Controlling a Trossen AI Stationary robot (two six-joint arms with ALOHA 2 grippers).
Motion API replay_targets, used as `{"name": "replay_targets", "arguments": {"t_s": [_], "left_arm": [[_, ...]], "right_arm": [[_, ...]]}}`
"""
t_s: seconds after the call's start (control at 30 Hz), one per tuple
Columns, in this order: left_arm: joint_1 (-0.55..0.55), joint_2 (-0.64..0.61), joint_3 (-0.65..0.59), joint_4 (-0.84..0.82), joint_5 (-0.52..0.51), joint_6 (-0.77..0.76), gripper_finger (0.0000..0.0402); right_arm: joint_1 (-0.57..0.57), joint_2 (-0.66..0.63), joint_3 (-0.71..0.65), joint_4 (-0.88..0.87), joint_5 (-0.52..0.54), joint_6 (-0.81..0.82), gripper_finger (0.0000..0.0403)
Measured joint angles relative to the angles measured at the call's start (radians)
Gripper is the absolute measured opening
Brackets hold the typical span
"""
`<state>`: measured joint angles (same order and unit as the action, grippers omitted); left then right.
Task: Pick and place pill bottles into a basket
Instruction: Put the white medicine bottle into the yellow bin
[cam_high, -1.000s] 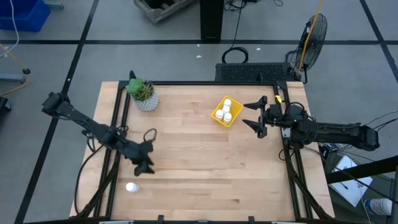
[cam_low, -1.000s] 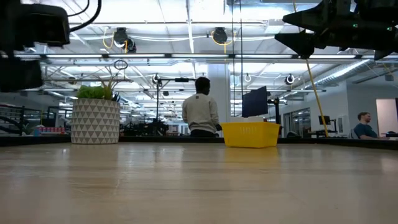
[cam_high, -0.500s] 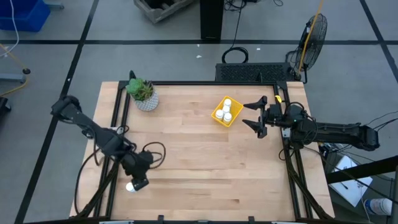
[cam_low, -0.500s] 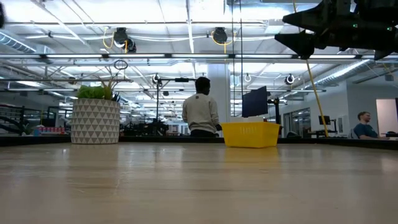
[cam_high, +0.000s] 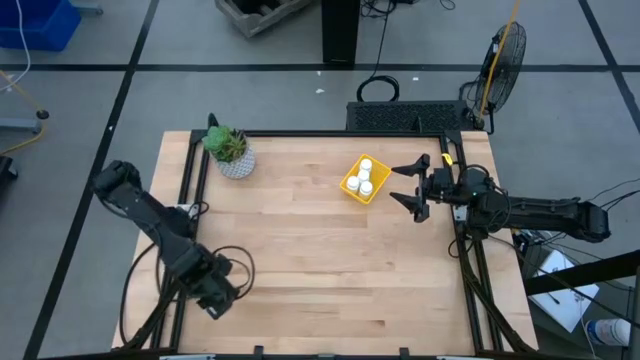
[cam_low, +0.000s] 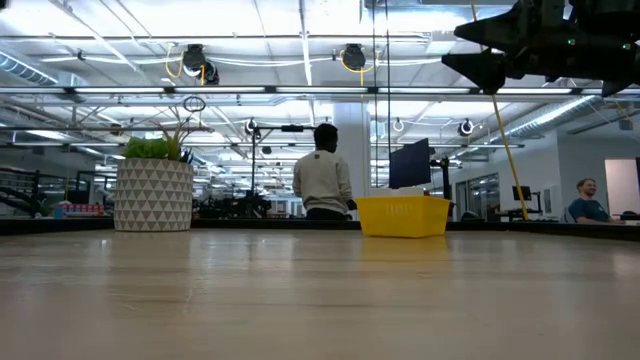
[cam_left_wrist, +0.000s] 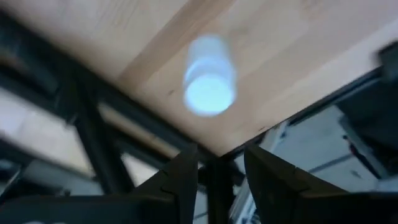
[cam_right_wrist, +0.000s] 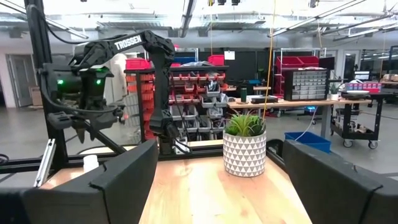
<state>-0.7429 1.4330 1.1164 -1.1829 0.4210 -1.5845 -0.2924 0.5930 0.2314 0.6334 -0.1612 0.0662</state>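
One white pill bottle (cam_left_wrist: 209, 78) stands on the wooden table near its near-left corner. My left gripper (cam_left_wrist: 221, 155) hangs over it, open, without touching it. In the high view the gripper (cam_high: 215, 296) hides the bottle. The bottle also shows in the right wrist view (cam_right_wrist: 91, 163). The yellow basket (cam_high: 352, 187) sits at the far right of the table and holds four white bottles (cam_high: 364, 178). It also shows in the low view (cam_low: 403, 216). My right gripper (cam_high: 414, 187) is wide open and empty, just right of the basket and above the table.
A white patterned pot with a green plant (cam_high: 231, 152) stands at the table's far left, also in the low view (cam_low: 153, 190). Black frame rails (cam_high: 188, 215) run along the table's left and right edges. A person (cam_low: 322, 180) sits in the room beyond the table.
My left gripper has swung from the middle left of the table toward the near-left corner and over the lone bottle, which it now covers in the high view. The bottle has stayed where it was.
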Motion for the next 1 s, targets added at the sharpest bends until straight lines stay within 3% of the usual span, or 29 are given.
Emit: {"name": "replay_targets", "arguments": {"t_s": [0.2,0.3,0.7,1.0], "left_arm": [[-0.075,0.000,0.000,-0.056,-0.009,-0.123,0.0129],[-0.099,0.000,0.000,-0.041,-0.079,-0.168,0.0142],[-0.136,0.000,0.000,0.010,-0.155,-0.201,0.0283],[-0.156,0.000,0.000,0.020,-0.226,-0.252,0.0338]], "right_arm": [[0.000,0.000,0.000,0.012,0.000,0.006,0.0336],[0.000,0.000,0.000,0.013,0.000,0.012,0.0336],[0.000,0.000,0.000,0.013,-0.001,0.050,0.0336],[0.000,0.000,0.000,0.013,-0.001,0.049,0.0336]]}}
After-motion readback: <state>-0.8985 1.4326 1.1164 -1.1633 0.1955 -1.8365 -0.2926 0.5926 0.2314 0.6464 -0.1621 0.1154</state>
